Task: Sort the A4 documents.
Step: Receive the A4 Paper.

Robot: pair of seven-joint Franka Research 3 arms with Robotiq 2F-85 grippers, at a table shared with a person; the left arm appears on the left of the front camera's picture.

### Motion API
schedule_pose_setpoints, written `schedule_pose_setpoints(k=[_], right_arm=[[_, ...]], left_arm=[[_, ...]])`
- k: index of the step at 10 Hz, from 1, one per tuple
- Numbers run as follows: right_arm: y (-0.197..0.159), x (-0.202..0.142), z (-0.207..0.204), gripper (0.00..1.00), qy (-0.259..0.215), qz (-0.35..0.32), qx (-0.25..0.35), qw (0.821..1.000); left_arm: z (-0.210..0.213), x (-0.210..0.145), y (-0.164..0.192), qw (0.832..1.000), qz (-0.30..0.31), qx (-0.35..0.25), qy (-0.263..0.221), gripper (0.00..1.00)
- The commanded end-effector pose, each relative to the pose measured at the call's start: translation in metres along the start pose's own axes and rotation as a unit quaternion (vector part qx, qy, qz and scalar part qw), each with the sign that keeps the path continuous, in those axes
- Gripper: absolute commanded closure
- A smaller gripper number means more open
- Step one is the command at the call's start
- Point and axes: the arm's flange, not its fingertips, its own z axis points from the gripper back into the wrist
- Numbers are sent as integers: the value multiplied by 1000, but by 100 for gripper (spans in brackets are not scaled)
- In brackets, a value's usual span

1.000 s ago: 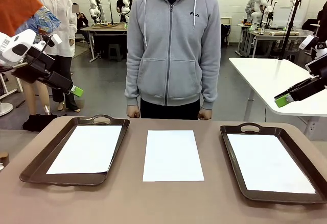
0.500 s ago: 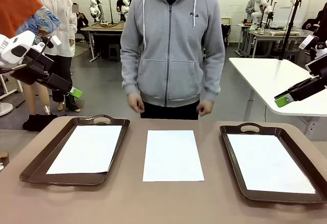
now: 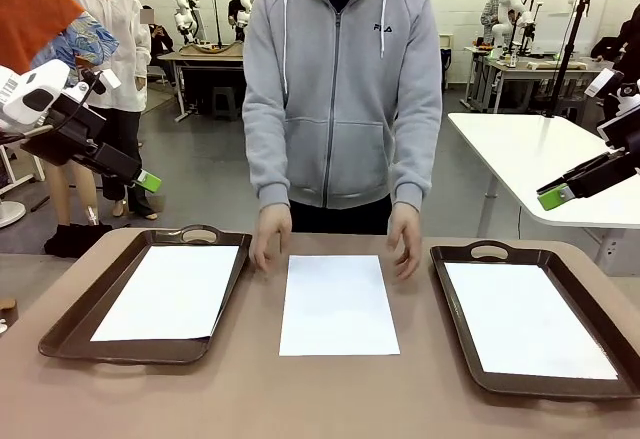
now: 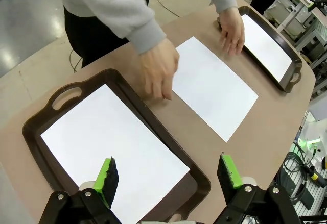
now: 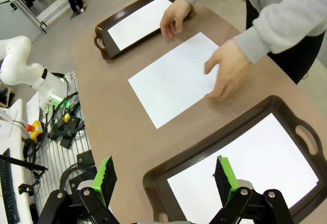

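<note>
On the brown worktop (image 3: 300, 399), nearest the robot's side, three A4 documents lie flat in a row. The left sheet (image 3: 172, 291) rests inside the left dark brown handled tray (image 3: 62, 333), the right sheet (image 3: 525, 319) inside the right dark brown handled tray (image 3: 455, 354), and the middle sheet (image 3: 337, 304) lies bare on the worktop between the two trays, touching neither.

The left pincer (image 4: 168, 175) hangs above the left tray with its green-padded fingers (image 4: 108, 175) spread wide and nothing between them. The right pincer (image 5: 166, 178) hangs above the right tray, likewise released and empty, its fingers (image 5: 223, 175) well apart. In the front view both are raised off to the sides, clear of the worktop: the left pincer (image 3: 140, 177) and the right pincer (image 3: 560, 194).

At the far edge a person in a grey hooded jacket (image 3: 340, 89) leans in. One hand (image 3: 270, 237) is down by the far corner of the middle sheet next to the left tray; the other hand (image 3: 405, 239) is by the opposite far corner, near the right tray. Whether the fingertips touch the paper cannot be told.
</note>
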Motion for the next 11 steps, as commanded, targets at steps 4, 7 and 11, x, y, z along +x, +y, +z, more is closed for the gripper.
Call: schedule_pose_setpoints(k=[4, 7, 11], right_arm=[[1, 1, 0, 0, -1, 1, 2, 1000], [1, 1, 0, 0, -1, 1, 2, 1000], [1, 1, 0, 0, -1, 1, 2, 1000]], left_arm=[[0, 1, 1, 1000, 1, -4, -3, 0], [0, 1, 1, 1000, 1, -4, -3, 0], [0, 1, 1, 1000, 1, -4, -3, 0]])
